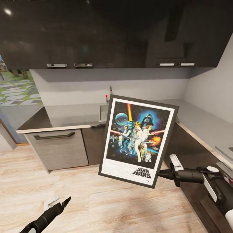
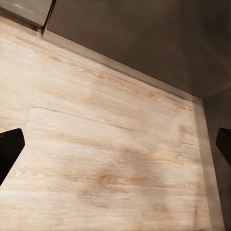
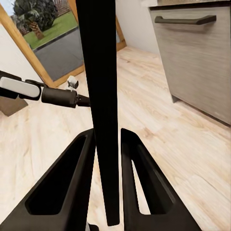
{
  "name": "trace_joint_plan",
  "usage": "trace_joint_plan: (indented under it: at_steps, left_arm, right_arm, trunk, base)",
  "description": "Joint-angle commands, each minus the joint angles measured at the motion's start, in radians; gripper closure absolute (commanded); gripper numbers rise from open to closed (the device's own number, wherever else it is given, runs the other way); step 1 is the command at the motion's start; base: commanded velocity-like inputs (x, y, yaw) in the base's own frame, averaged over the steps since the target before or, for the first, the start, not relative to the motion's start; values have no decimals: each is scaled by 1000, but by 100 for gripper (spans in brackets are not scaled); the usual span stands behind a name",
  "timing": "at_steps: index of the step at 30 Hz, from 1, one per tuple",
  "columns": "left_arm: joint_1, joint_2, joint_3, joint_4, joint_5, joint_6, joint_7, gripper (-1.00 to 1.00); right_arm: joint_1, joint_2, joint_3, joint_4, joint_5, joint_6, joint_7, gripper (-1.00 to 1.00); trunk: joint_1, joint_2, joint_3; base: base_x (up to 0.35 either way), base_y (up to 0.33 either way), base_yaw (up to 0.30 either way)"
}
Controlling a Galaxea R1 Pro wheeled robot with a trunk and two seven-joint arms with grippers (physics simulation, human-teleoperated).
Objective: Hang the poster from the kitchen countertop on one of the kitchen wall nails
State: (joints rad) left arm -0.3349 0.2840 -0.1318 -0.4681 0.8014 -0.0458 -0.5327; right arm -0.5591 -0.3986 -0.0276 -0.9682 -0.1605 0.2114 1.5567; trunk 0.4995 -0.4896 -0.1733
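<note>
Gripping the black-framed Star Wars poster (image 1: 138, 141) by its lower right edge, our right hand (image 1: 161, 175) holds it tilted above the wooden floor (image 1: 97, 200), before the grey surface (image 1: 74, 115). Our left hand (image 1: 63, 204) hangs low, fingers apart.

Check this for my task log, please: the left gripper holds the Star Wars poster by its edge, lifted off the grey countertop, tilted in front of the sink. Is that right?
Not quite: the right gripper holds the poster, not the left. The head view shows it clamped on the frame's lower right edge, and the right wrist view shows its fingers closed on the black edge. The left gripper hangs open above the floor. The rest stands: the poster is tilted, off the countertop.
</note>
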Motion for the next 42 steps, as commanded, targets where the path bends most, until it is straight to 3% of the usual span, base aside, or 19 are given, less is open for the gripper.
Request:
trace_joint_plan:
  at_steps: [1,13,42]
  left_arm:
    - [-1,1,-8,1,9,-5,0,-100]
    - [-1,0,-9,0,9,-5,0,-100]
    - [-1,1,-9,-1,9,-7,0,-100]
  right_arm:
    - [-1,0,0,0,-2,14,5,100]
    - [-1,0,0,0,-2,13,5,100]
    - [-1,0,0,0,-2,13,5,100]
  trunk:
    - [-3,6,1]
    - [-49,90,39]
    - [-49,90,39]
  base:
    - [0,0,0]
    - [0,0,0]
    - [0,0,0]
